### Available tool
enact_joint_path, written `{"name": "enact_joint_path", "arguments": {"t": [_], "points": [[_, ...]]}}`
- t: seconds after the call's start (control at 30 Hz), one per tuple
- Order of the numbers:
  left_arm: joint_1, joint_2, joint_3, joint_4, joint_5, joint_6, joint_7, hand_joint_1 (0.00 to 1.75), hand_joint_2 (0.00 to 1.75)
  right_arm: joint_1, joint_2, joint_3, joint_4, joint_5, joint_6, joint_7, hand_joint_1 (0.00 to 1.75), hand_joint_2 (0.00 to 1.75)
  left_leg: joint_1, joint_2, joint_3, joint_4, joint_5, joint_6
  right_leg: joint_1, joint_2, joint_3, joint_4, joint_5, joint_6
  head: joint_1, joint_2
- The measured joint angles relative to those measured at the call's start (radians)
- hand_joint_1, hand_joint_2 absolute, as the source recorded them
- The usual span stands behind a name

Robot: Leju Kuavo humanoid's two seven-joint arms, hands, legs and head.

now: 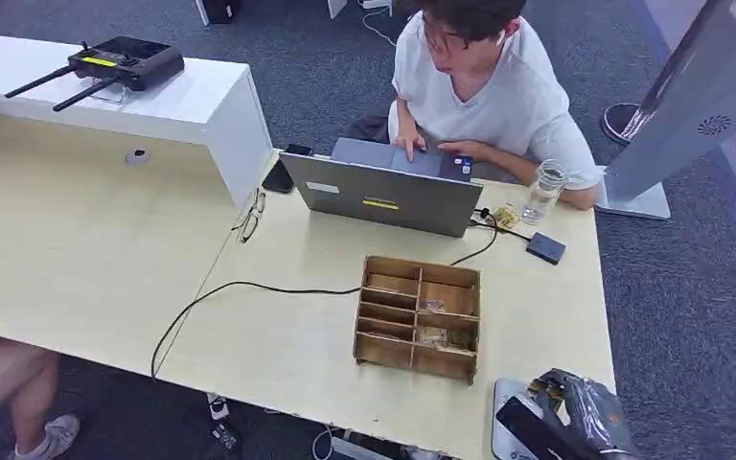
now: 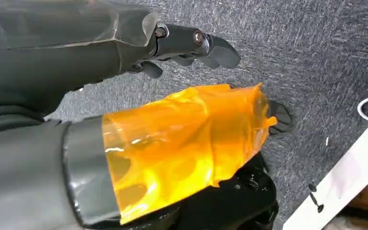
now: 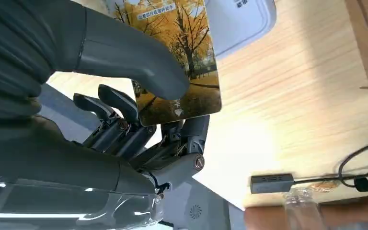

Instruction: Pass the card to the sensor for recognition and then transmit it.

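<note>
Left hand: the left hand (image 2: 191,45) hangs over speckled grey carpet (image 2: 316,57), dark fingers curled in with nothing in them, its thumb wrapped in crinkled orange film.
Desk: pale wood-grain desk (image 1: 86,259), smooth and matt; a black cable (image 1: 249,287) runs across it.
Laptop: grey laptop (image 1: 383,196) with a small yellow sticker on the lid; a person in a white shirt (image 1: 498,86) types at it.
Box: open plywood box (image 1: 420,316) split into compartments.
Card: glossy card (image 3: 182,57) printed with yellow autumn trees and a line of small Chinese text too fine to read, pinched between the thick grey thumb and dark fingers of the right hand (image 3: 143,110).
Sensor: white rounded sensor pad (image 3: 242,21), lying flat on the desk just beyond the card.
</note>
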Motion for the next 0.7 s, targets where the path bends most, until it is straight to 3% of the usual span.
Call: {"name": "enact_joint_path", "arguments": {"t": [0.17, 0.33, 0.47, 0.7], "points": [[0.000, 0.000, -0.016, 0.000, -0.011, -0.008, 0.001, 0.00, 0.00, -0.013, 0.006, 0.018, 0.029, 0.016, 0.011, 0.002, 1.75, 1.75, 0.000, 0.000, 0.000, 0.000, 0.000, 0.000, 0.000, 0.000, 0.000, 0.000, 0.000, 0.000, 0.000, 0.000], [0.002, 0.001, -0.021, 0.000, -0.024, -0.008, 0.011, 0.00, 0.00, 0.005, 0.065, 0.102, 0.043, 0.050, -0.098, 0.118, 1.75, 1.75, 0.000, 0.001, 0.001, -0.001, 0.000, 0.000, 0.000, 0.002, 0.000, 0.000, 0.000, 0.000, 0.000, 0.000], [0.001, 0.002, -0.029, 0.000, -0.032, -0.008, 0.014, 0.00, 0.00, -0.008, 0.101, 0.182, 0.079, 0.024, -0.135, 0.108, 1.75, 1.75, 0.001, 0.001, 0.001, -0.001, 0.000, 0.000, 0.001, 0.002, 0.000, 0.000, -0.001, -0.001, 0.000, 0.000], [0.001, 0.002, -0.045, 0.000, -0.043, -0.014, 0.019, 0.00, 0.00, -0.047, 0.120, 0.245, 0.132, 0.012, -0.138, 0.094, 1.75, 1.75, 0.001, 0.003, 0.003, -0.001, 0.000, 0.000, 0.001, 0.002, 0.002, 0.000, 0.000, 0.000, 0.000, 0.000]]}}
